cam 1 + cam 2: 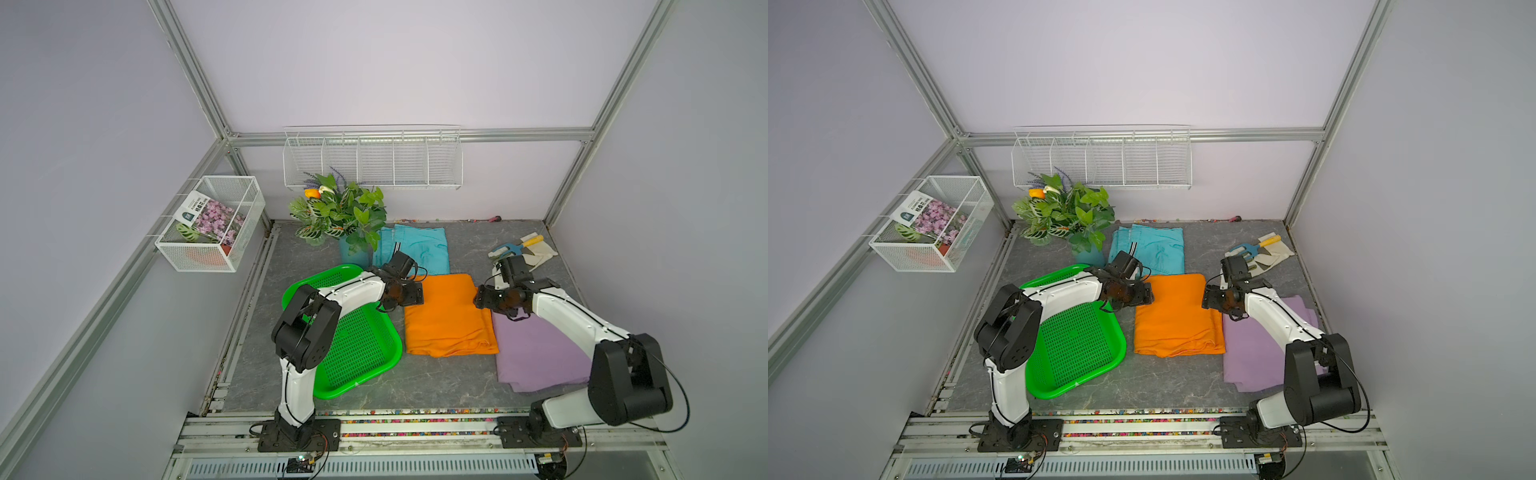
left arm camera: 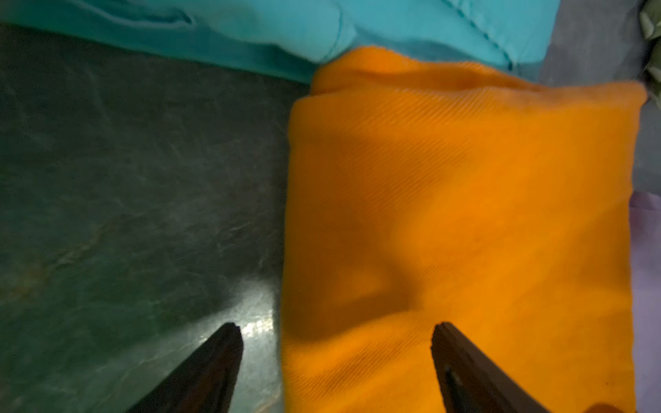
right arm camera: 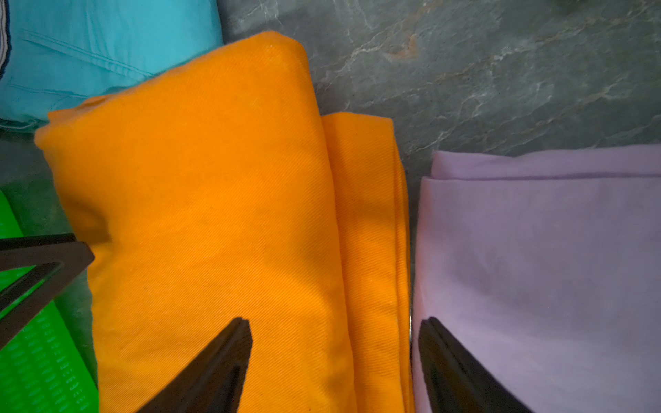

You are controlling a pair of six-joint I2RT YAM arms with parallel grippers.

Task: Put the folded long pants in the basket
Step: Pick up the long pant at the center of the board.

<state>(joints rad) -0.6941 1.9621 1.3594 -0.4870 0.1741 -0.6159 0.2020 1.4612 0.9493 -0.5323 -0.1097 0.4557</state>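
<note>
We are looking at orange pants [image 1: 449,320], teal pants [image 1: 426,249], lavender pants [image 1: 536,357] and a green basket [image 1: 357,349] on a grey table [image 1: 415,382].
The orange pants are lying flat in the middle, folded into a thick block. The teal pants are lying behind them, touching their far edge and showing a black-and-white stripe. The lavender pants are lying flat just beside the orange pants, on the right. The green basket is sitting to their left, a little apart, turned at a slant, showing its bottom full of little holes. All three pants are lying outside it.
</note>
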